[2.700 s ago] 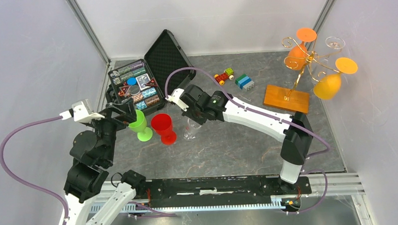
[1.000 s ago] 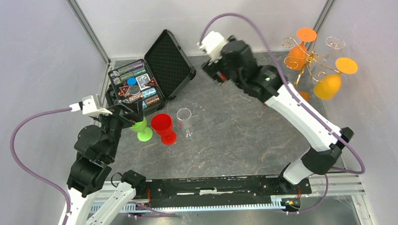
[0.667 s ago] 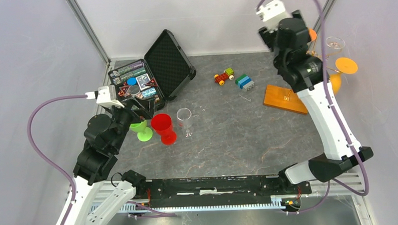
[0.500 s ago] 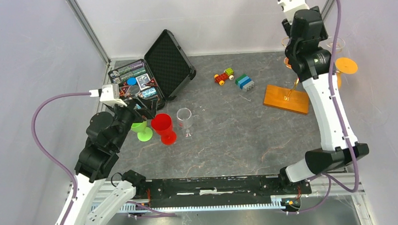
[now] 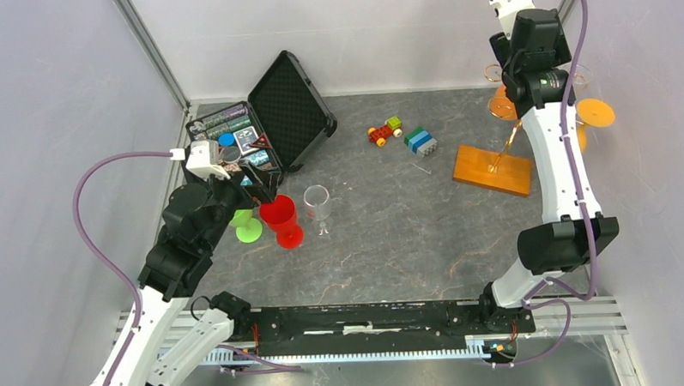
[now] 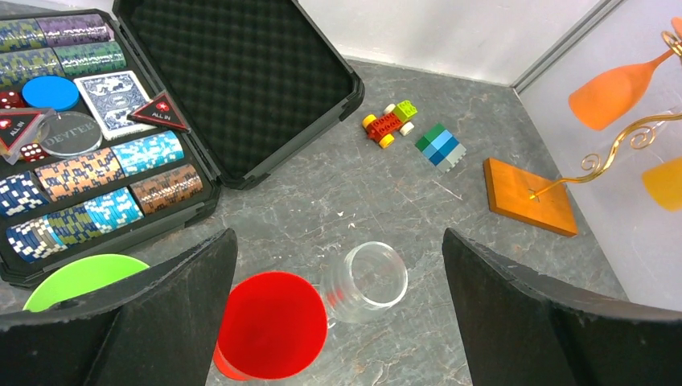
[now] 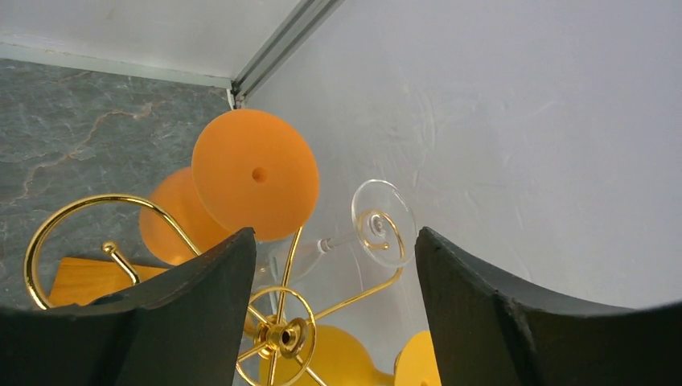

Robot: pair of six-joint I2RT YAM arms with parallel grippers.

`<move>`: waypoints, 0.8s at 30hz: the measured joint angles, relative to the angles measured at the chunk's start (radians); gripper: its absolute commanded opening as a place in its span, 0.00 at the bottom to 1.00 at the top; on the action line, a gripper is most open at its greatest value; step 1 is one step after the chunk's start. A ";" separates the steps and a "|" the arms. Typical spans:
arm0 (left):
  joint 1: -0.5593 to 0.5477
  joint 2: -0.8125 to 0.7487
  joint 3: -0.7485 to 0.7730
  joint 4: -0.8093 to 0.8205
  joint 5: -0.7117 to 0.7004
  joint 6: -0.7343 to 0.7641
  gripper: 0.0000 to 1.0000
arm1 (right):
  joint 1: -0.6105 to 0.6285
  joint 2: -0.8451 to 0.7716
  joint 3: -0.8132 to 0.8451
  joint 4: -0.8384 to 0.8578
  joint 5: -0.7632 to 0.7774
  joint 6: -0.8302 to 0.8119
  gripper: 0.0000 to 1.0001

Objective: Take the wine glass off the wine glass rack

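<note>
The wine glass rack point(image 5: 492, 170) stands at the far right, a gold wire tree on an orange-brown wooden base. Orange and yellow wine glasses point(image 5: 595, 112) and a clear wine glass point(image 5: 579, 73) hang from it. My right gripper point(image 5: 531, 53) hovers over the rack top, its fingers hidden under the wrist. In the right wrist view the gripper point(image 7: 331, 241) is open. The clear wine glass point(image 7: 378, 213) and the gold hub point(image 7: 281, 334) show between its fingers, untouched. My left gripper point(image 6: 338, 241) is open above a red glass point(image 6: 272, 326) and a clear glass point(image 6: 366, 281).
A green glass point(image 5: 245, 224) stands beside the red glass point(image 5: 279, 217). An open black case point(image 5: 259, 131) of poker chips lies at the back left. A toy car point(image 5: 385, 130) and blue-green blocks point(image 5: 420, 140) sit mid-table. The right wall is close behind the rack.
My right arm has swung from the table's middle to above the rack at the far right. My left gripper has drifted right, from over the green glass towards the red one.
</note>
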 measured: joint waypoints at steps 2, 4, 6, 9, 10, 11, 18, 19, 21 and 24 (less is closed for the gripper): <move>0.000 0.003 -0.004 0.000 0.000 0.000 1.00 | -0.006 0.009 0.008 0.001 -0.019 0.002 0.78; 0.000 0.005 -0.005 0.001 0.000 0.000 1.00 | -0.011 0.023 0.018 0.005 -0.036 0.003 0.78; 0.000 0.006 -0.005 0.001 0.000 0.000 1.00 | -0.013 0.045 0.034 0.009 -0.049 0.003 0.78; 0.000 0.006 -0.005 0.001 0.000 0.000 1.00 | -0.014 0.077 0.048 0.015 -0.070 0.003 0.78; 0.000 0.006 -0.006 0.001 0.000 0.000 1.00 | -0.014 0.088 0.049 0.016 -0.075 0.003 0.78; 0.000 0.006 -0.006 0.001 -0.001 0.000 1.00 | -0.014 0.097 0.050 0.015 -0.080 0.003 0.79; 0.000 0.007 -0.017 0.001 -0.001 0.000 1.00 | -0.025 0.128 0.056 0.024 -0.106 0.003 0.81; 0.000 0.007 -0.018 0.001 -0.001 0.000 1.00 | -0.029 0.128 0.056 0.024 -0.108 0.003 0.81; 0.000 0.007 -0.019 0.001 -0.001 0.000 1.00 | -0.034 0.129 0.056 0.026 -0.116 0.003 0.83; 0.000 0.008 -0.019 0.001 -0.001 0.000 1.00 | -0.039 0.130 0.056 0.031 -0.126 0.003 0.83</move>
